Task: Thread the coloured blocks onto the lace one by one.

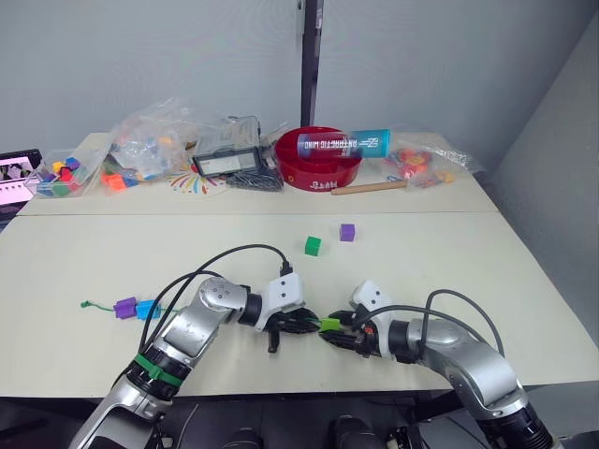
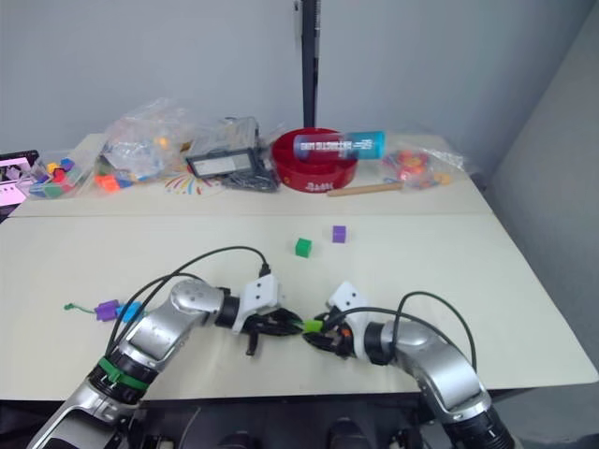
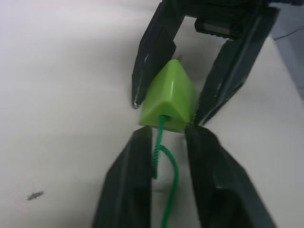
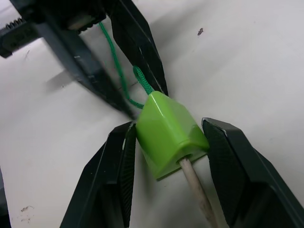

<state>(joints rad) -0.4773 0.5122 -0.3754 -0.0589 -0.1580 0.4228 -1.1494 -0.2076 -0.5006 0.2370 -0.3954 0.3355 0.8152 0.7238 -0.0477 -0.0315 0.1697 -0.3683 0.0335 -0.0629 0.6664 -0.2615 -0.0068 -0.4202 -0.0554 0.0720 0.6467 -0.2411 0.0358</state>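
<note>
My two grippers meet tip to tip near the table's front edge. A light green block [image 1: 329,325] sits between the fingers of my right gripper [image 4: 164,142], which is shut on it. The green lace [image 3: 164,156] enters the block, and its pale stiff tip [image 4: 197,183] pokes out the other side. My left gripper [image 3: 168,142] is nearly shut, with the lace running loosely between its fingers. A purple block [image 1: 125,308] and a blue block [image 1: 147,310] sit on the lace far to the left. Loose on the table lie a dark green block [image 1: 313,245] and a purple block [image 1: 347,232].
Along the back stand a red bowl [image 1: 318,166] with a blue tube [image 1: 343,143] across it, a wooden stick [image 1: 370,187], a black-framed device [image 1: 229,161] and clear bags of mixed pieces [image 1: 150,140]. Black cables loop over both arms.
</note>
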